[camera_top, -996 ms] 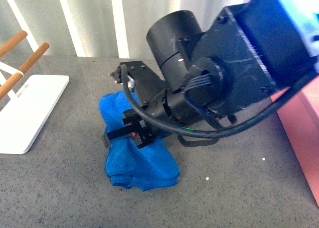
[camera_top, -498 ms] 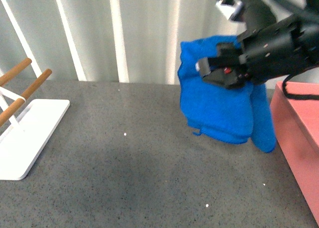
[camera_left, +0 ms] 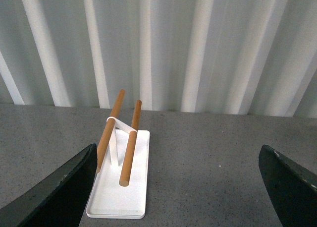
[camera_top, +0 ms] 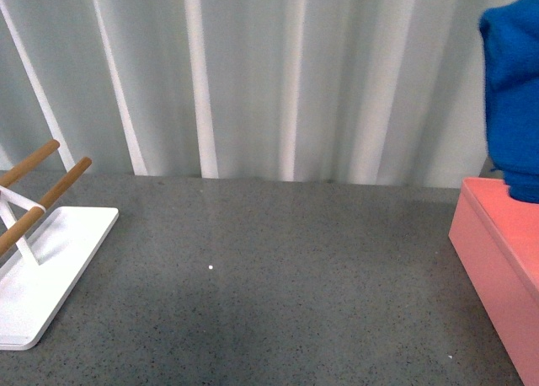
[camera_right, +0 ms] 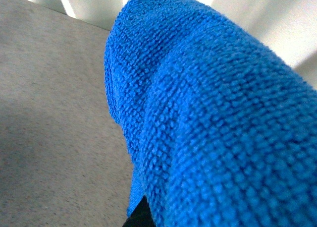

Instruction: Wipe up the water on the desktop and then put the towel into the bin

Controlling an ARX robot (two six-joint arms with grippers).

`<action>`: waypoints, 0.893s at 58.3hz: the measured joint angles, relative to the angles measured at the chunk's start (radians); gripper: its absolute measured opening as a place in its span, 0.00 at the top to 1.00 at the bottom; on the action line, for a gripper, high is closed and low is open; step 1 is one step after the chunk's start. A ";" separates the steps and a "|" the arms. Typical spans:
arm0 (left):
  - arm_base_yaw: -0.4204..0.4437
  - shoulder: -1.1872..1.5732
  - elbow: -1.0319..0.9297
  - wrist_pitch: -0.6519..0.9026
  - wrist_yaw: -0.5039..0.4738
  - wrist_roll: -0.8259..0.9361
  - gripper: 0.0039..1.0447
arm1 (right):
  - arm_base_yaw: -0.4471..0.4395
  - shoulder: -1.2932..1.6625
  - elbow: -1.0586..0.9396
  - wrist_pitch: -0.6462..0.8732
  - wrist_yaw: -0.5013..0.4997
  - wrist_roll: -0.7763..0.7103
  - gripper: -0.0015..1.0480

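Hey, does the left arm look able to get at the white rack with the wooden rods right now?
Probably yes. The left pincer is open and empty, and the rack stands ahead of it on the desktop, with nothing seen between them.

You have the desktop (camera_top: pixel 278 318) bearing a white rack (camera_top: pixel 50 268) with two wooden rods (camera_top: pixel 46 196) at its left and the bin (camera_top: pixel 493 251) at its right.
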 joint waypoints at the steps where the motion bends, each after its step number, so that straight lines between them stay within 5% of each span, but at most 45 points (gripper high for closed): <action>1: 0.000 0.000 0.000 0.000 0.000 0.000 0.06 | -0.026 0.008 0.017 -0.025 0.003 0.000 0.95; 20: 0.000 0.000 0.000 0.000 0.000 0.000 0.06 | -0.246 0.119 0.107 -0.134 -0.035 0.010 0.95; 52: 0.000 0.000 0.000 0.000 0.000 0.000 0.06 | -0.311 0.214 0.052 -0.080 -0.013 -0.007 0.95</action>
